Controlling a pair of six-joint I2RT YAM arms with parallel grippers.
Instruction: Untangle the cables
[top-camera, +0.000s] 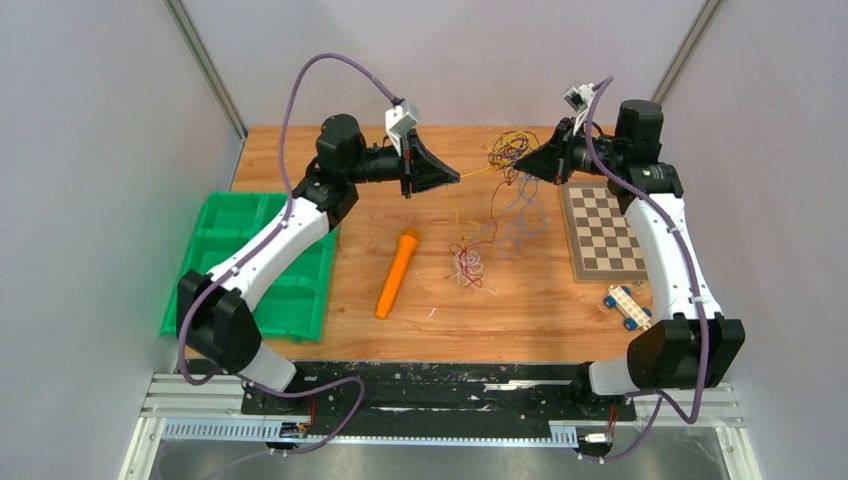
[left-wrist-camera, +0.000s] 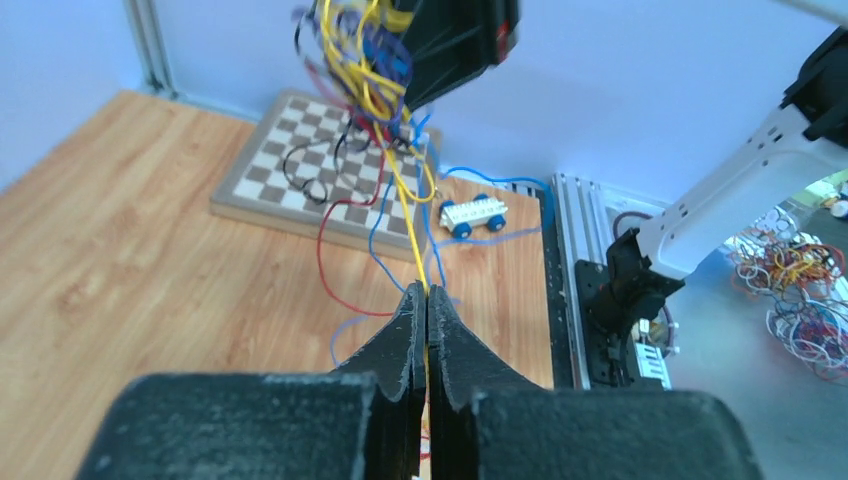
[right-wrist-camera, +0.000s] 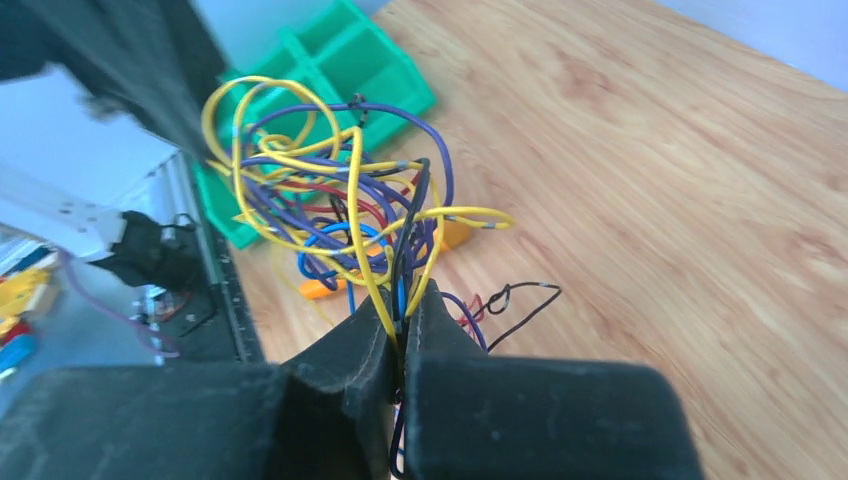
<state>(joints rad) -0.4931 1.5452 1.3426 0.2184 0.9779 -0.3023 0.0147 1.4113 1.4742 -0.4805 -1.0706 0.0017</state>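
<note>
reading the top view as a dial centred on the table's middle, nearest to us the toy car sits at four o'clock and the orange marker lies at eight, neither touching any wire. just past them the cables begin almost at the centre, where a small red and white pile of them rests on the table. blue-purple strands trail from there toward one o'clock. the green tray is at nine and the chessboard at three. farther back both arms are lifted and point at each other. the left gripper, at twelve, is clenched on a single yellow strand that runs straight toward the raised clump. the right gripper, at one o'clock, is clenched on the base of that clump, a knot of yellow, purple, blue, red and black loops held in the air. we judge the task to be at an early stage: one yellow wire is pinched ready to be drawn out, no wire lies fully apart from the rest, and both the airborne knot and the pile on the table are left to separate.
</note>
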